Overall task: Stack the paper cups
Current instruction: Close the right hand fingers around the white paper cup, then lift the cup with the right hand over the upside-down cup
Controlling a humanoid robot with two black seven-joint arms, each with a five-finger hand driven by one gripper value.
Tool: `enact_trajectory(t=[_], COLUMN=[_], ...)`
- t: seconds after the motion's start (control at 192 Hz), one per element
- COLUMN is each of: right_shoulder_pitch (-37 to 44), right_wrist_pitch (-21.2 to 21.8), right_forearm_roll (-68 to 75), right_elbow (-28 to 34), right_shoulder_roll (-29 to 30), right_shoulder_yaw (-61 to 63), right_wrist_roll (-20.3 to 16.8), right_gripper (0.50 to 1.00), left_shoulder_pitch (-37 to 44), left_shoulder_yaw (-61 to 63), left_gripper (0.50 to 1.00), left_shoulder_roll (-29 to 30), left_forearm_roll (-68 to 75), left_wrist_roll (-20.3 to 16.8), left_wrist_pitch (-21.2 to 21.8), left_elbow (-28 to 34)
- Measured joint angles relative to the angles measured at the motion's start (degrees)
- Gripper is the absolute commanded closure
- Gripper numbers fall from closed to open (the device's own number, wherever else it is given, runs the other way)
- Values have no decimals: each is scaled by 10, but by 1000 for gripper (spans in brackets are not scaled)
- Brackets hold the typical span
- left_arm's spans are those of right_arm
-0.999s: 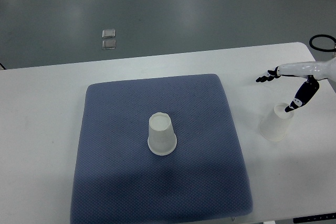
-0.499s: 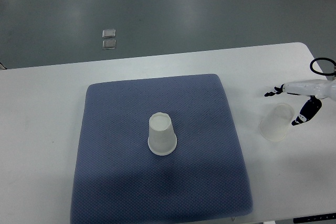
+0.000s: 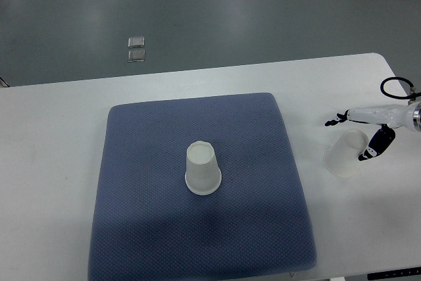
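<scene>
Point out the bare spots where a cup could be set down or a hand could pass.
The blue mat is bare all around the upside-down paper cup at its middle. The white table is bare left of the mat, and along the far edge behind it. It is crowded at the right edge, where the right hand is around the second paper cup.

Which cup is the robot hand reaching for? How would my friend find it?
Find the white table, then look right of the blue-grey cushioned mat. The white paper cup sits on bare tabletop beside the right hand, unlike the other cup on the mat.
</scene>
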Motion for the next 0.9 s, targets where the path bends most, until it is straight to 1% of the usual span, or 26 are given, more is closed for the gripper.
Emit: enact_trajectory(t=[0.156,0.182,0.218,0.255,0.374,0.504,0.572,0.764,0.832,0.9], right_shoulder_pitch=[-2,-3,-5,-6,-7,-7,-5,10,30,54], right_wrist_pitch=[1,1,1,1,1,1,1,7,14,31], right_forearm_roll=[-2,-3,-4,-5,-6,-6,-6,0,5,15], right_elbow=[-3,-3,-4,-5,-5,-6,-6,-5,-1,5], right_shoulder_roll=[0,0,0,0,0,0,-1,-3,-3,-5], right_shoulder_yaw=[-1,-2,-3,-4,-5,-5,-4,5,6,7], right_wrist_roll=[0,0,1,1,3,5,5,25,42,64], right_gripper=[713,738,748,775,805,820,844,844,842,842], left_shoulder_pitch=[0,0,0,0,0,0,0,0,0,0], left_shoulder_yaw=[0,0,0,0,0,0,0,0,0,0], left_gripper=[500,500,500,500,500,500,500,500,500,500], left_shoulder_roll=[0,0,0,0,0,0,0,0,0,0], left_forearm_roll=[0,0,0,0,0,0,0,0,0,0], left_wrist_roll=[0,0,0,0,0,0,0,0,0,0], left_wrist_pitch=[0,0,0,0,0,0,0,0,0,0], left_elbow=[0,0,0,0,0,0,0,0,0,0])
